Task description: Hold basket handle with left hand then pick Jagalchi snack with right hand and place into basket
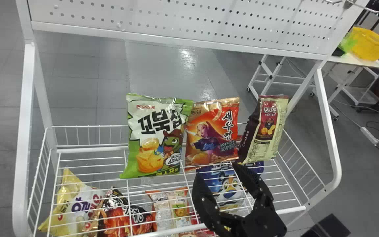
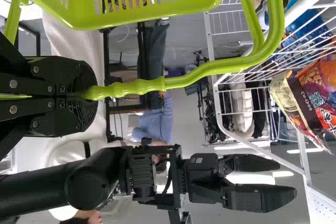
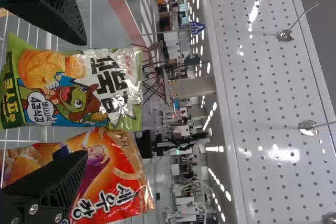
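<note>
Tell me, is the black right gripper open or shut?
Open: the right gripper has its two fingers wide apart, nothing clamped between them.

HEAD: well above right claw (image 1: 217, 170), facing forward-down | LEFT WRIST: close behind left claw (image 2: 90, 94), facing along it | RIGHT WRIST: close behind claw, facing past it; shares pegboard (image 1: 192, 20) with head

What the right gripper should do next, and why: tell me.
Probably line the right gripper up on a single packet before closing: its open fingers span the green packet and part of the orange one, while the left gripper holds the basket handle.
</note>
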`<state>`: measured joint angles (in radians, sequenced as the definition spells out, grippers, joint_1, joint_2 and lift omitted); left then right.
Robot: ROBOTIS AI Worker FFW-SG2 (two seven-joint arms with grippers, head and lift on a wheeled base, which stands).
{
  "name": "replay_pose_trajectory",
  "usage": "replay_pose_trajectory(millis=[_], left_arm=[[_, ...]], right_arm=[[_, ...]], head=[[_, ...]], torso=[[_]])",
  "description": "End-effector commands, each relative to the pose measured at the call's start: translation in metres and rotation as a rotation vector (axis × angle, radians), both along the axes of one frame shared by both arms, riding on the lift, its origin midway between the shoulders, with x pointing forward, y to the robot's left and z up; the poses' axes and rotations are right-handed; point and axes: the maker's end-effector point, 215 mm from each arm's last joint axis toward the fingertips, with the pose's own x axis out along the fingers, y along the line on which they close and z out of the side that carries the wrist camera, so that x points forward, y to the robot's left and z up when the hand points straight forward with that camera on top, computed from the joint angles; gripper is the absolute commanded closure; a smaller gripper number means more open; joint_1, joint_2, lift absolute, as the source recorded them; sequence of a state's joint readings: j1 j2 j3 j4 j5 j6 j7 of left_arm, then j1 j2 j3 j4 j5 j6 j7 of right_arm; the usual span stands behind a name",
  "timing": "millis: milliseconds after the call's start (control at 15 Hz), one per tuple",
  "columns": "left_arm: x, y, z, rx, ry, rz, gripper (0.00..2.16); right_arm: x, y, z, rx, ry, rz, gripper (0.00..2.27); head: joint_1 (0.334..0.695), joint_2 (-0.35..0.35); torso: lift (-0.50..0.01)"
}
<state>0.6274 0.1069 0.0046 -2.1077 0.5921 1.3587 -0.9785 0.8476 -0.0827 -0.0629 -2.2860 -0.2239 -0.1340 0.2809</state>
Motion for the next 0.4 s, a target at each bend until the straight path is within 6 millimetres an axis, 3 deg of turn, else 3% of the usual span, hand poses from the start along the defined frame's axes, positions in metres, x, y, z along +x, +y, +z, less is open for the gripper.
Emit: replay_pose_trajectory(millis=[0,333], left_arm=[[0.0002,-0.0002,-0.0004,0.002,0.0,0.001,1.23],[-0.0006,-0.0001,-0.0017,0.005,0.003,0.001,1.23]], right_arm=[[-0.0005,0.0033,0.0041,0.0,-0.014,0.004,0.05],[-0.0012,0.0079,0.0073,0.002,-0.025,0.011,0.05]], head=[[0.695,-0.35],[0.695,-0.35]], torso=[[-0.01],[-0.01]])
